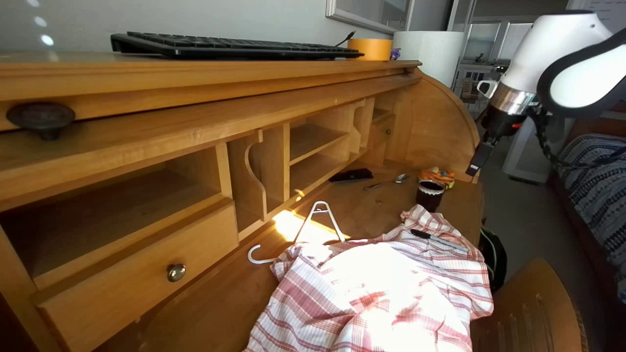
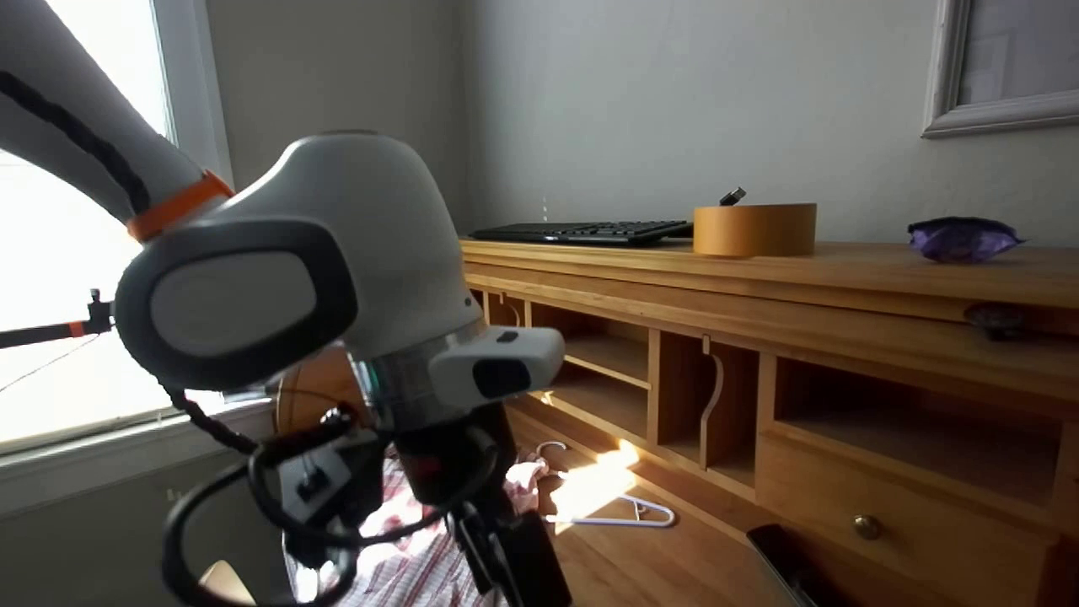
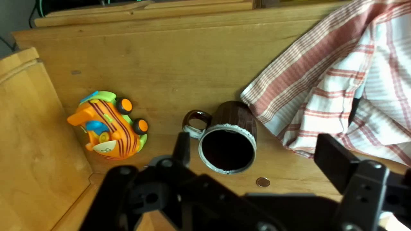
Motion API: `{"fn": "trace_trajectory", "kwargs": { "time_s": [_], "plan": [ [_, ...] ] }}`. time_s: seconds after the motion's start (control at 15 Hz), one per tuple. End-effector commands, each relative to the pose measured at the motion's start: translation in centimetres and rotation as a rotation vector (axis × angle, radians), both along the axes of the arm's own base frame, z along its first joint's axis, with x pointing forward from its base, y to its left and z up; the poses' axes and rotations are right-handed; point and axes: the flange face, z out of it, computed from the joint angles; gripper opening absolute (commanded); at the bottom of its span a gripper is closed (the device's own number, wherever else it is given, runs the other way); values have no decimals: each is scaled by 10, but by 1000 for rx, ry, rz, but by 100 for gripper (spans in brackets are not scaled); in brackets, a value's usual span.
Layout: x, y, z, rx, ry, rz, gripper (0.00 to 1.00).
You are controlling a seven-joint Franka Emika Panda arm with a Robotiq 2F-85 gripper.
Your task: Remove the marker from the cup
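The dark brown cup (image 1: 430, 198) with a pale rim stands on the wooden desk. In the wrist view the cup (image 3: 234, 114) is below my gripper, its handle to the left, and its inside looks dark with nothing visible in it. The marker (image 1: 439, 241), with a black cap end and grey body, lies on the striped cloth beside the cup. In the wrist view only a short dark piece of the marker (image 3: 354, 110) shows between cloth folds. My gripper (image 3: 253, 144) is open and empty above the desk. It also shows in both exterior views (image 1: 473, 168) (image 2: 510, 565).
The red-and-white striped cloth (image 1: 313, 303) covers the desk's front. An orange toy car (image 3: 112, 128) and a coin (image 3: 263, 182) lie near the cup. A spoon (image 1: 391, 182), a dark flat object (image 1: 351, 175) and a white hanger (image 1: 320, 211) lie nearer the cubbyholes. A side panel (image 1: 435, 117) rises beyond.
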Motion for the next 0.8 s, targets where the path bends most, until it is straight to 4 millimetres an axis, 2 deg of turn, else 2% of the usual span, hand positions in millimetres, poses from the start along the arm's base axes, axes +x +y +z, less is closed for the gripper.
{"fn": "trace_trajectory", "kwargs": {
  "time_s": [0.0,0.13,0.33,0.4,0.53,0.73],
  "plan": [
    [-12,24,58,45,71,-30,100],
    [-14,34,96,87,99,-30,100],
    [-13,44,131,137,99,-52,100],
    [-8,42,118,100,88,-31,100],
    [-10,45,134,115,80,-36,100],
    [-10,44,134,120,82,-40,100]
  ]
}}
